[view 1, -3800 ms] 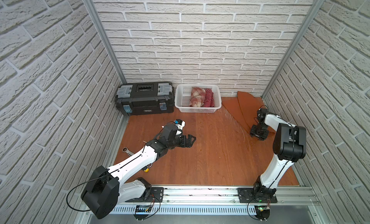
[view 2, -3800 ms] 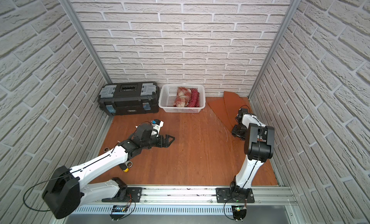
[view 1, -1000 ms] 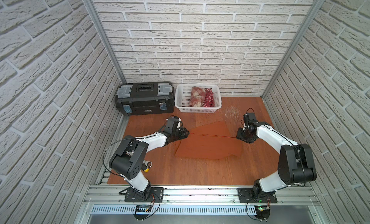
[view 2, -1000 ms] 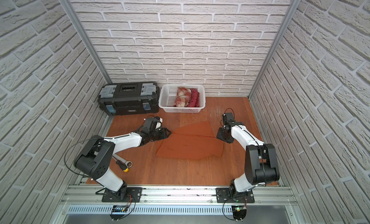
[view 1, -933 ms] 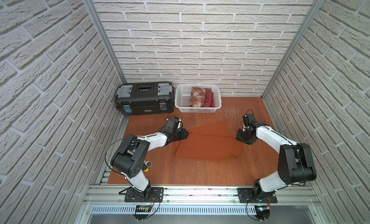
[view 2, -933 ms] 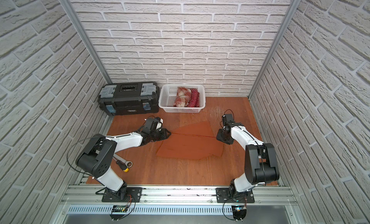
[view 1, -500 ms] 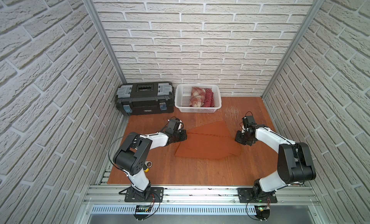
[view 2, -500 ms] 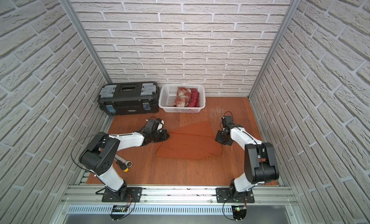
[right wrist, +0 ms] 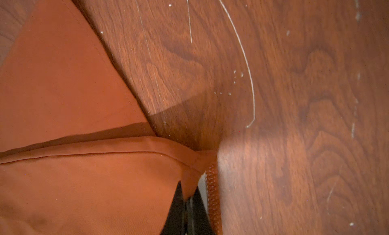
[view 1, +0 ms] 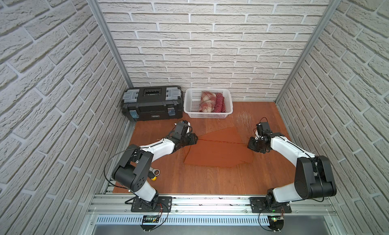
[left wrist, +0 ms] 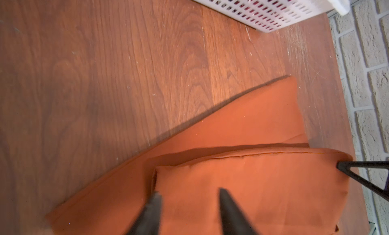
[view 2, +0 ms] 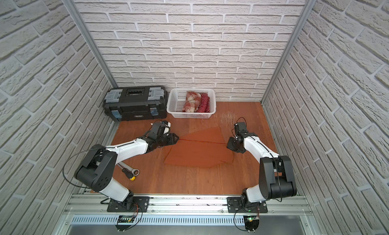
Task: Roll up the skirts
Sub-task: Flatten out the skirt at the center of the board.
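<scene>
The plain rust-orange skirt (view 1: 219, 154) (view 2: 200, 154) lies spread mid-table, with a fold line running across its far part. My left gripper (view 1: 194, 138) (left wrist: 189, 193) hovers open over the skirt's left corner, cloth (left wrist: 263, 191) showing between its fingers but not pinched. At the right corner my right gripper (view 1: 251, 145) (right wrist: 188, 186) is shut on the skirt's hem (right wrist: 84, 181). The red-and-cream plaid skirt (view 1: 207, 101) and the dark red polka-dot skirt (view 1: 220, 102) sit rolled in the basket.
A white lattice basket (view 1: 207, 116) (view 2: 190, 115) stands at the back, a black toolbox (view 1: 152, 103) to its left. A wrench and a yellow-tipped screwdriver (view 2: 130, 170) lie near the left arm's base. Brick walls close in three sides.
My left gripper has narrowed and come down over the skirt's left corner. The skirt has moved from the back right to mid-table. My right gripper has closed on its corner.
</scene>
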You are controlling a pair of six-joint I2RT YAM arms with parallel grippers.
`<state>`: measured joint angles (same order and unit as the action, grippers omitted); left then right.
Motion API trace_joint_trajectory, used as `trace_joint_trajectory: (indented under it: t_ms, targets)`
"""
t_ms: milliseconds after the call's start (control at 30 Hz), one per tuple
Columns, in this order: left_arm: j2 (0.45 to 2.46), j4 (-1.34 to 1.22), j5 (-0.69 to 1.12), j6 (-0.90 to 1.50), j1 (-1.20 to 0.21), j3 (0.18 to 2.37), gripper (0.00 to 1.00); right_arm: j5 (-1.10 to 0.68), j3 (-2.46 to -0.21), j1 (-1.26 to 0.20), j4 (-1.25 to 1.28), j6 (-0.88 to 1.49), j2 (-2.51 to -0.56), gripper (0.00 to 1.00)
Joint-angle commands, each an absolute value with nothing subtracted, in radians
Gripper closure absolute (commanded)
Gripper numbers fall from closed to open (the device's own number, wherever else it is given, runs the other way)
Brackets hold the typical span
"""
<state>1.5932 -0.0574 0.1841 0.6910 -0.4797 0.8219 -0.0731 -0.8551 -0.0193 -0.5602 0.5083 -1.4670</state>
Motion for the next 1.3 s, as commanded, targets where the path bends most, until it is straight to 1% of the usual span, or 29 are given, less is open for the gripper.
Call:
trace_joint_trajectory:
  t_ms: [0, 100, 200, 267, 333, 367, 500, 600, 800, 900, 1000, 1133, 1267]
  targets:
    - [1.638, -0.042, 0.177, 0.677, -0.473, 0.85, 0.34, -0.083, -0.842, -0.017, -0.537, 0.512, -1.453, 0.98]
    - [1.677, -0.043, 0.184, 0.682, -0.481, 0.87, 0.36, -0.087, -0.846, -0.017, -0.541, 0.509, -1.449, 0.98]
    - [1.711, -0.061, 0.197, 0.675, -0.482, 0.877, 0.41, -0.084, -0.842, -0.017, -0.54, 0.506, -1.441, 0.98]
    - [1.733, -0.075, 0.212, 0.669, -0.482, 0.884, 0.51, -0.084, -0.839, -0.017, -0.538, 0.504, -1.444, 0.98]
    - [1.743, -0.089, 0.222, 0.673, -0.483, 0.887, 0.67, -0.083, -0.837, -0.016, -0.535, 0.504, -1.448, 0.98]
    - [1.742, -0.098, 0.221, 0.674, -0.487, 0.885, 0.72, -0.085, -0.835, -0.016, -0.534, 0.503, -1.451, 0.98]
    - [1.738, -0.1, 0.222, 0.664, -0.491, 0.891, 0.85, -0.08, -0.828, -0.016, -0.532, 0.502, -1.447, 0.98]
    - [1.725, -0.103, 0.222, 0.663, -0.494, 0.89, 0.99, -0.08, -0.827, -0.017, -0.531, 0.502, -1.44, 0.98]
    - [1.621, -0.072, 0.21, 0.663, -0.511, 0.885, 1.0, -0.094, -0.818, -0.023, -0.56, 0.529, -1.359, 0.98]
    - [1.511, -0.031, 0.179, 0.668, -0.543, 0.839, 1.0, -0.117, -0.784, -0.049, -0.607, 0.552, -1.259, 0.98]
    - [1.373, 0.011, 0.135, 0.694, -0.588, 0.748, 1.0, -0.13, -0.716, -0.086, -0.678, 0.58, -1.127, 0.98]
    - [1.165, 0.07, 0.047, 0.759, -0.69, 0.595, 1.0, -0.143, -0.61, -0.147, -0.79, 0.623, -0.935, 0.98]
    - [0.959, 0.123, -0.073, 0.865, -0.842, 0.452, 1.0, -0.159, -0.522, -0.22, -0.891, 0.69, -0.757, 0.98]
